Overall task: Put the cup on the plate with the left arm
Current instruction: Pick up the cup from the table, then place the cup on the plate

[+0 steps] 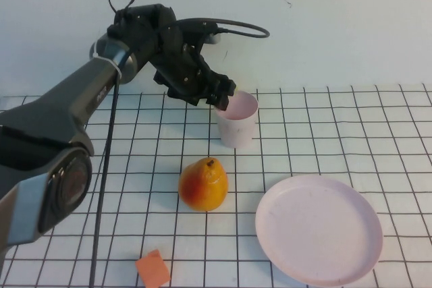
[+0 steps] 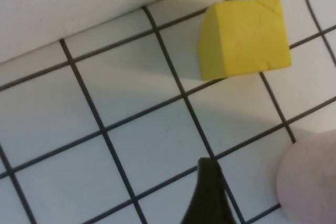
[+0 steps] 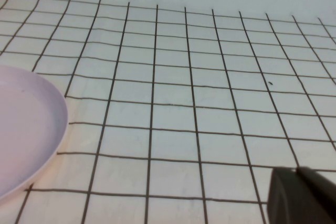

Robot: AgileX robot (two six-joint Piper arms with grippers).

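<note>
The pale pink cup [image 1: 237, 121] stands upright on the gridded table near the back wall. My left gripper [image 1: 225, 99] hangs at the cup's upper left rim, open and holding nothing. In the left wrist view one dark finger [image 2: 210, 195] shows, with bare table between it and the cup [image 2: 312, 177]; the other finger is out of view. The large pink plate [image 1: 318, 228] lies empty at the front right, well apart from the cup. Its rim [image 3: 31, 140] also shows in the right wrist view. My right gripper [image 3: 302, 198] is raised over bare table beside the plate.
A yellow-orange pear [image 1: 203, 184] stands left of the plate, in front of the cup. An orange block [image 1: 153, 269] lies near the front edge. A yellow block [image 2: 244, 35] sits by the back wall [image 1: 324, 18] close to the cup.
</note>
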